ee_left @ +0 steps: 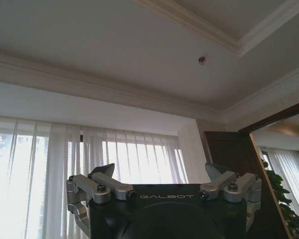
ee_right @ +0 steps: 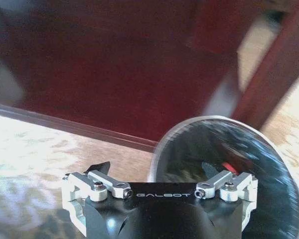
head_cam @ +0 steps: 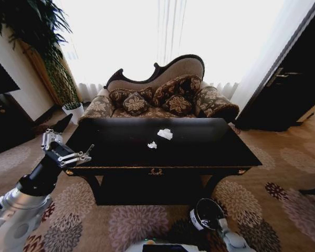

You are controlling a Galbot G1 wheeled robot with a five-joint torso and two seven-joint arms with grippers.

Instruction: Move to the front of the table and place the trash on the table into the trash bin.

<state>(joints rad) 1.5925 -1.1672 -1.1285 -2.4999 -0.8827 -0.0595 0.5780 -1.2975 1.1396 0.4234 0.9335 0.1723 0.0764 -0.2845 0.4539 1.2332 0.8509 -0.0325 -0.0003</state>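
Observation:
The table [head_cam: 199, 157] with its glossy black top stands right ahead of me. On it lie two bits of trash: a crumpled white paper wad [head_cam: 165, 134] and a smaller white scrap [head_cam: 152, 145]. The trash bin [head_cam: 206, 212], round and dark inside with a white label, sits on the carpet before the table's right half. My right gripper [ee_right: 155, 168] hangs open and empty close over the trash bin's rim [ee_right: 199, 122]; in the head view it [head_cam: 221, 224] is at the bin's near side. My left gripper [head_cam: 73, 137] is raised by the table's left corner, open and empty, and points up at the ceiling [ee_left: 160, 172].
A patterned sofa [head_cam: 163, 102] with cushions stands behind the table. A potted plant [head_cam: 68, 89] is at the back left, and a dark door [head_cam: 289, 89] at the right. Flowered carpet [head_cam: 131, 223] lies around the table.

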